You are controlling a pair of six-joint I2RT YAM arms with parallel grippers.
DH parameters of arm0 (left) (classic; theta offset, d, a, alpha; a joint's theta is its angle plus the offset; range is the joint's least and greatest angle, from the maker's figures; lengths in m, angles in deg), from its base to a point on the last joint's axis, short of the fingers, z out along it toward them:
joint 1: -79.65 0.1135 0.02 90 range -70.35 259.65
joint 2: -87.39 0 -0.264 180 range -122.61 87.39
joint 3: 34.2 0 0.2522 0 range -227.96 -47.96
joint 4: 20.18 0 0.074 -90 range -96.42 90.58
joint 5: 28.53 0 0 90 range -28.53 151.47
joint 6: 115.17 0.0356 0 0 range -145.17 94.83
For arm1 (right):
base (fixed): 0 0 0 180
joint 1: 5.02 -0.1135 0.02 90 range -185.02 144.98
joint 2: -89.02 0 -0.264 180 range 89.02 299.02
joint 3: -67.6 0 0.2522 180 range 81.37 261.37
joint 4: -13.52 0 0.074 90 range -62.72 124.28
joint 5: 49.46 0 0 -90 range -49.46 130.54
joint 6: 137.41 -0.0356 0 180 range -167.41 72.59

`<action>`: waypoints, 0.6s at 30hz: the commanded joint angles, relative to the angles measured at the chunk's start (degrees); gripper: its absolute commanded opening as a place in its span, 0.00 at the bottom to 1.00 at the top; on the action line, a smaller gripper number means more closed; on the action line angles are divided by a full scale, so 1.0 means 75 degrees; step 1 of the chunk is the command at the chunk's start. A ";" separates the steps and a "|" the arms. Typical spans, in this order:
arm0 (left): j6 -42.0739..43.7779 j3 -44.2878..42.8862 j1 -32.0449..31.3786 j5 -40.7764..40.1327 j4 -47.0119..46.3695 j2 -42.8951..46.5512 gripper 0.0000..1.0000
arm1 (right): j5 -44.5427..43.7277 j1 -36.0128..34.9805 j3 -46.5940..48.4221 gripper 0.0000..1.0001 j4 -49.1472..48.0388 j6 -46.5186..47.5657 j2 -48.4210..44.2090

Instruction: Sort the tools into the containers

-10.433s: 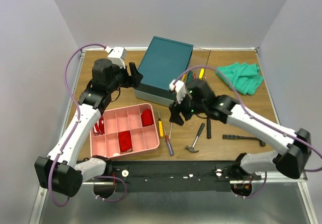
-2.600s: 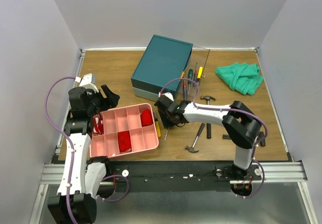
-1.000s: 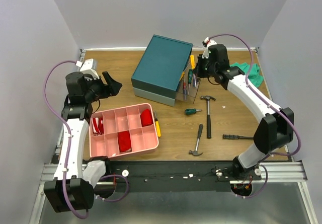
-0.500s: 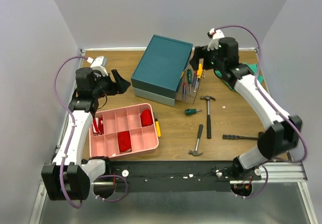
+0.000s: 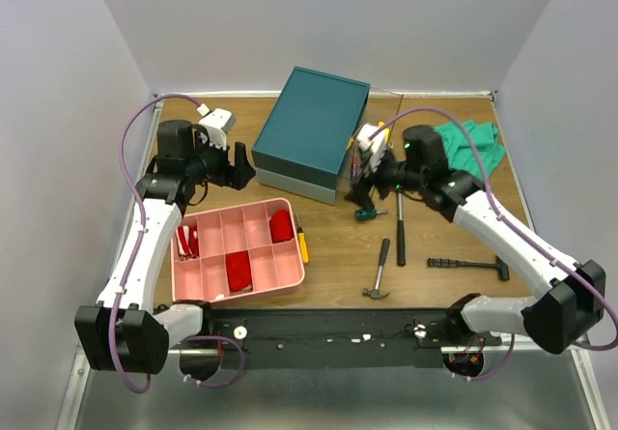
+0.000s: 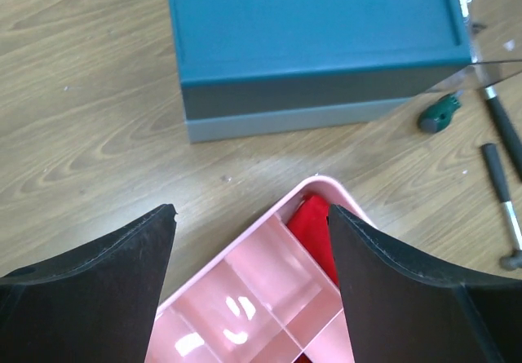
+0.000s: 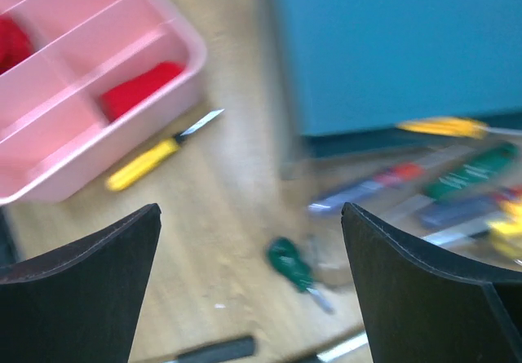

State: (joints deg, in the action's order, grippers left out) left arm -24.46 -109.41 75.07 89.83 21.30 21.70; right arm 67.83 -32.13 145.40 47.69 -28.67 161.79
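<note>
The right gripper (image 7: 250,212) was spread wide and held nothing. Its wrist view was blurred. It hung above the table (image 5: 212,126), just off the near right corner of the teal box (image 5: 311,126). Directly beneath it a short green screwdriver (image 7: 289,267) lay flat on the wood, outside any container. A clear drawer (image 6: 493,53) stood pulled out from the right side of the box, just beyond that tool. Several slim screwdrivers (image 7: 469,171) with yellow, green and red handles lay inside the drawer. The left gripper (image 6: 251,216) was likewise spread wide and empty. It hung beside the left side of the box, apart from it, with the far corner of the pink tray (image 5: 259,268) showing between its fingers. The tray was divided into compartments, and some of them held red items. A yellow screwdriver (image 5: 303,246) lay on the table just beside the tray's right edge. One hammer (image 5: 400,229) lay near the green screwdriver, to its right. A second hammer (image 5: 379,268) lay nearer the arm bases. A black T-tool (image 5: 470,265) lay well to the right of both. A green cloth (image 5: 471,148) sat at the far right of the table.
</note>
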 commanded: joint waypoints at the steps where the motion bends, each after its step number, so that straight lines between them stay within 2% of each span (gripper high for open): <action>1: 0.0234 -0.0314 0.0059 -0.0920 0.0569 0.0321 0.87 | -0.0943 -0.1911 -0.0510 0.98 -0.0108 -0.0047 -0.0107; 3: -0.0348 -0.0163 0.0071 -0.1108 0.0278 0.0612 0.88 | -0.1106 -0.2208 -0.0347 0.98 0.0044 -0.0761 0.0256; 4: -0.0608 -0.0104 0.0095 -0.1191 0.0183 0.0695 0.89 | -0.1084 -0.2232 -0.0253 0.98 0.0231 -0.1623 0.0467; 5: -0.0854 0.0047 0.0130 -0.1354 0.0101 0.0789 0.90 | -0.1084 -0.2233 -0.0125 0.98 0.0279 -0.1980 0.0875; 7: -0.1799 0.0189 0.0375 -0.1344 -0.0052 0.1094 0.90 | -0.0967 -0.2244 -0.0135 0.98 0.0315 -0.2902 0.1182; 8: -0.2026 0.0329 0.0782 -0.1263 -0.0075 0.1222 0.90 | -0.1025 -0.2244 -0.0170 0.98 0.0350 -0.3176 0.1346; 10: -0.2274 0.0447 0.0985 -0.1413 -0.0122 0.1597 0.90 | -0.1340 -0.2244 -0.0322 0.97 0.0478 -0.3831 0.1745; 14: -0.2449 0.0786 0.1476 -0.1438 -0.0298 0.2312 0.90 | -0.1902 -0.2326 -0.0697 0.91 0.0327 -0.4315 0.2039; 18: -0.2486 0.0857 0.1992 -0.1344 -0.0123 0.2874 0.90 | -0.2594 -0.2584 -0.0698 0.90 0.0291 -0.4456 0.2215</action>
State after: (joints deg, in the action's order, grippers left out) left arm -40.37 -103.90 86.96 80.39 20.78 39.36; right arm 55.68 -49.57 140.28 49.83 -56.84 177.75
